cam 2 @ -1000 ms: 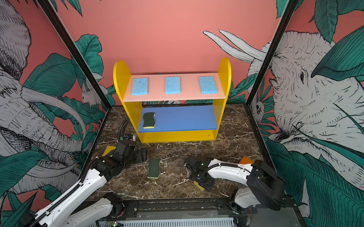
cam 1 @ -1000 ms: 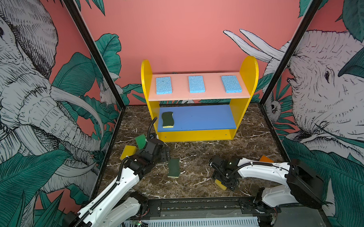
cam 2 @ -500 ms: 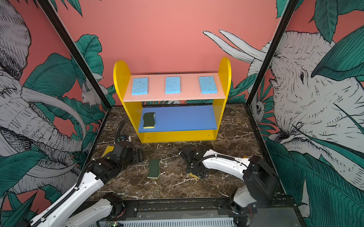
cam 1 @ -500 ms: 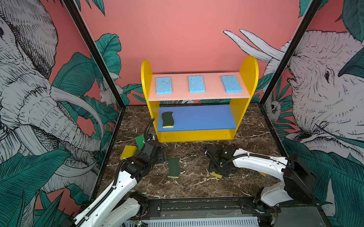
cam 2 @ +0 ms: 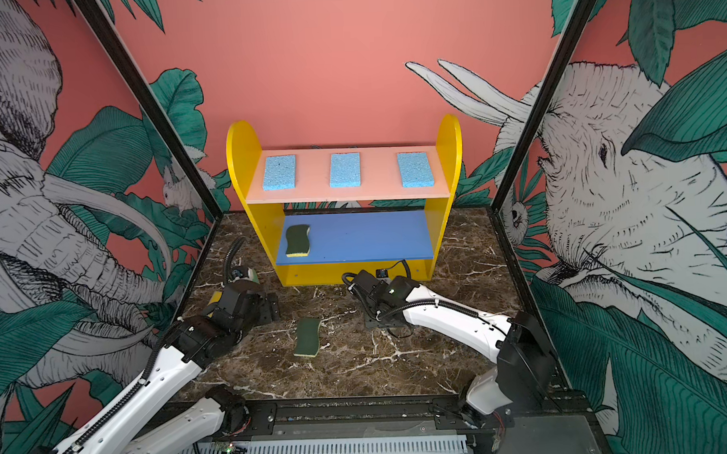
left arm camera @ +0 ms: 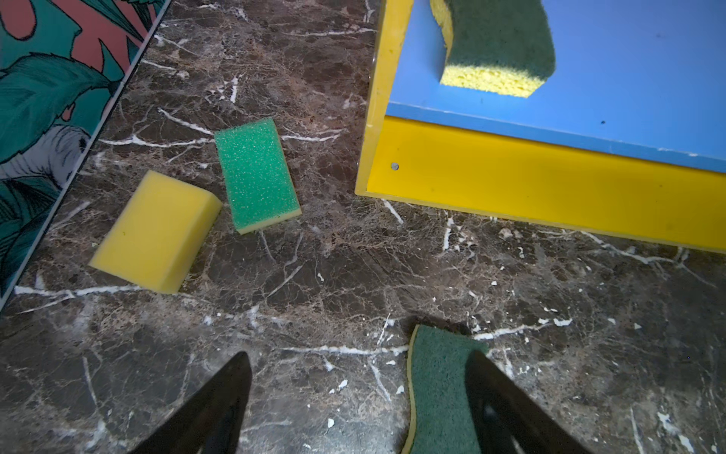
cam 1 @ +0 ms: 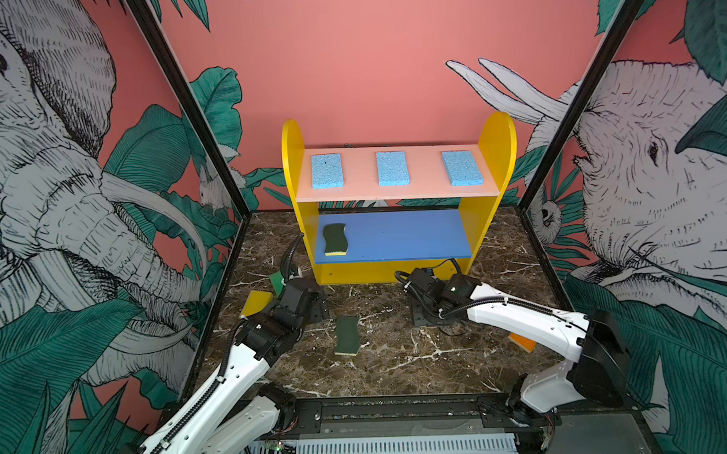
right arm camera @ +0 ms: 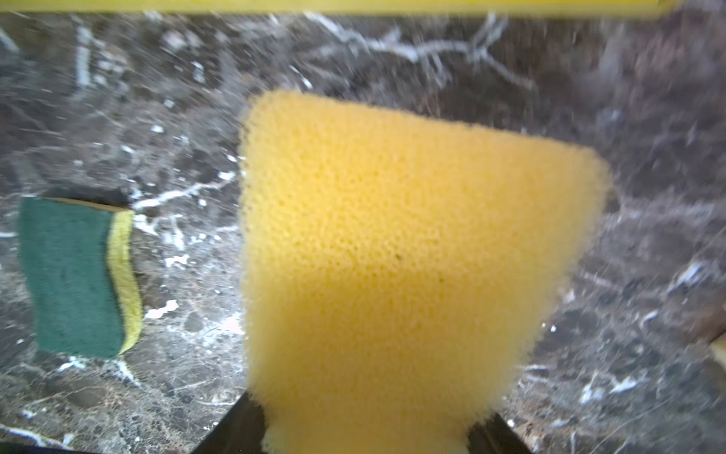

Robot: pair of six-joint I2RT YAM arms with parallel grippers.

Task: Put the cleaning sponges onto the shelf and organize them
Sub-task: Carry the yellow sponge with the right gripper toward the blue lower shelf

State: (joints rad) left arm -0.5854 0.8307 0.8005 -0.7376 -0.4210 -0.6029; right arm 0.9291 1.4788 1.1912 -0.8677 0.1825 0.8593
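right wrist view alone showing right gripper (right arm camera: 363, 428) pinching held yellow sponge (right arm camera: 393, 255) by one end, jaws partly closed, porous foam jutting over marble floor (right arm camera: 628, 196). left wrist view showing left gripper (left arm camera: 358, 359) gaping wide, gripping nothing, one finger (left arm camera: 503, 401) overlapping floor wavy sponge (left arm camera: 440, 385); loose yellow sponge (left arm camera: 157, 232) and bright green sponge (left arm camera: 255, 173) lying near shelf (left arm camera: 510, 177) corner. only top views showing three light-blue sponges (cam 1: 392, 168) spaced along pink top board (cam 1: 360, 182). shelved wavy sponge (cam 1: 335, 239) lying on blue board (cam 1: 403, 235). in a top view, orange sponge (cam 1: 522, 342) peeking from under right arm (cam 1: 523, 318).
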